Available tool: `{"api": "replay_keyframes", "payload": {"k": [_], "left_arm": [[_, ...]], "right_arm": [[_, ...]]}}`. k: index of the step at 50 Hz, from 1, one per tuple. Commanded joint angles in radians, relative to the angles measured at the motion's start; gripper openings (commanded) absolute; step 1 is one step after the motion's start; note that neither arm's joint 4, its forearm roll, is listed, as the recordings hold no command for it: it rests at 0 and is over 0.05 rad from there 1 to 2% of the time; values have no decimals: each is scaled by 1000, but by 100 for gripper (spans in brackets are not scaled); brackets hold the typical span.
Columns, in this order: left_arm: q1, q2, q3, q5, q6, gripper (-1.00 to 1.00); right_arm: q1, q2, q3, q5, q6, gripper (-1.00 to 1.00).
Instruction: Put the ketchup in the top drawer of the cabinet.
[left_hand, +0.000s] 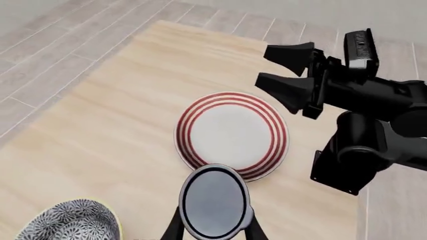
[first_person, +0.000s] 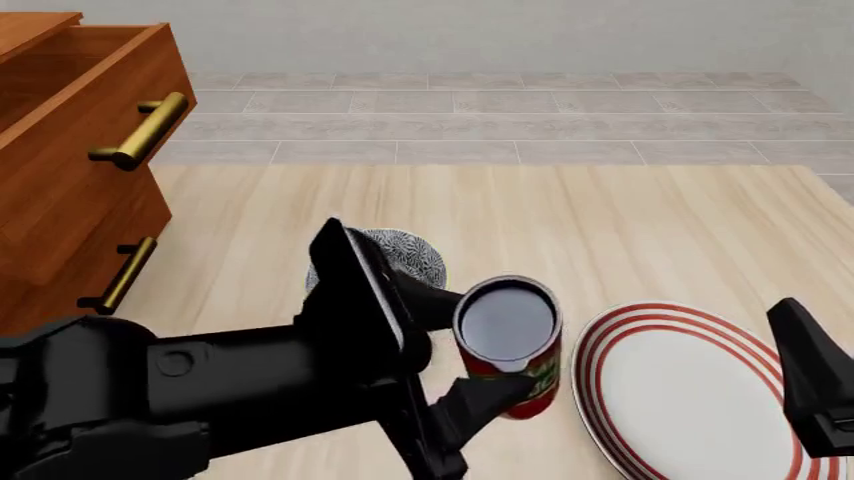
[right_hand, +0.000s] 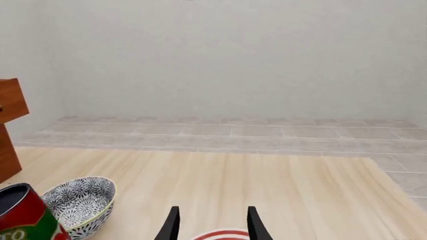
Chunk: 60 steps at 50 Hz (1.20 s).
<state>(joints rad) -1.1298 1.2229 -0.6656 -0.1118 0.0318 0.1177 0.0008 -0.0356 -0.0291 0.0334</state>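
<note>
Up close in the left wrist view, the left claw (left_hand: 215, 231) clamps the small red ketchup can (left_hand: 214, 202), just beside the red-striped white plate (left_hand: 231, 134). Frontally, the can hangs beside the plate, well apart from the reddish-brown wooden cabinet's (first_person: 60, 230) pulled-out top drawer (first_person: 83, 95). Right wrist: the right claw (right_hand: 211, 224) gapes empty above the plate.

cabinet (first_person: 67, 190): at the tabletop's (first_person: 641, 230) left edge; top drawer (first_person: 94, 130) pulled out above the lower drawer front (first_person: 80, 270)
bowl (first_person: 400, 255): on the tabletop, right of the cabinet, behind the ketchup
ketchup (first_person: 510, 345): between bowl and plate, just left of the plate, toward the near edge
plate (first_person: 687, 395): toward the tabletop's near right corner
</note>
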Motion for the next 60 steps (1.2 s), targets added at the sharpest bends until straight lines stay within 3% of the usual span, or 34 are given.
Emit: {"api": "replay_keyframes", "payload": {"k": [1,5,10,21,23,26,29,31,34,38,52,60], "left_arm": [[43,-111,-18,82,4,-100],[36,-147,-22,99,33,-100],[83,-206,-34,159,-26,-100],[116,-312,-45,243,-10,-100],[113,-336,-38,249,48,-100],[163,-366,-53,298,-15,-100],[169,-378,-76,334,-4,-100],[196,-391,-94,373,-60,-100],[198,-409,-125,412,-20,-100],[226,-435,-155,465,-45,-100],[260,-479,-370,763,-15,-100],[354,-489,-432,886,14,-100]], "right_arm": [[-8,-1,21,-25,5,100],[-7,-1,22,-24,4,100],[-5,-1,19,-24,7,100],[-3,0,-5,-4,12,100],[-3,0,-6,-2,12,100],[-4,0,-9,0,16,100],[-4,0,-14,5,17,100],[-9,0,-20,9,19,100],[-14,0,-21,8,19,100],[-16,0,-18,5,17,100],[-13,0,-28,16,14,100],[-10,0,-30,21,16,100]]}}
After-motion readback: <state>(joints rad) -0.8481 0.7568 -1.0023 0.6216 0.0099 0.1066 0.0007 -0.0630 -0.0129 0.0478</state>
